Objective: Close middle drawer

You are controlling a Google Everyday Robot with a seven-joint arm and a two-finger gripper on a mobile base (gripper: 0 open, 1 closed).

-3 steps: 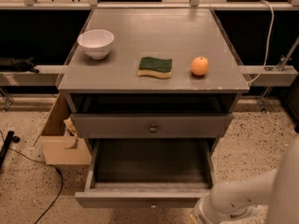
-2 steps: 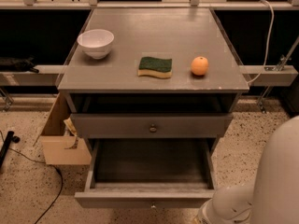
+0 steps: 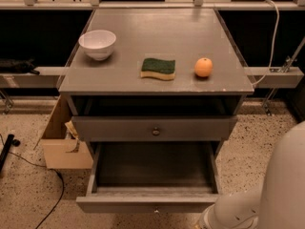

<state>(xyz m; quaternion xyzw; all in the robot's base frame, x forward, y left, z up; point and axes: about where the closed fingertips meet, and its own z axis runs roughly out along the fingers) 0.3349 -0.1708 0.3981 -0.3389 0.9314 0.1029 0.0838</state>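
The middle drawer [image 3: 151, 204] stands pulled far out below the cabinet [image 3: 157, 46] top, its front panel close to the lower edge. The white arm [image 3: 248, 209] runs off the picture just right of that panel. The gripper is hidden there, so its grip cannot be told.

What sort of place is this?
Likely a lab test area: grey cabinet, middle drawer open; bowl, sponge and orange on top; cardboard box and cable on the floor. Gripper out of view; only the arm shows, lower right.
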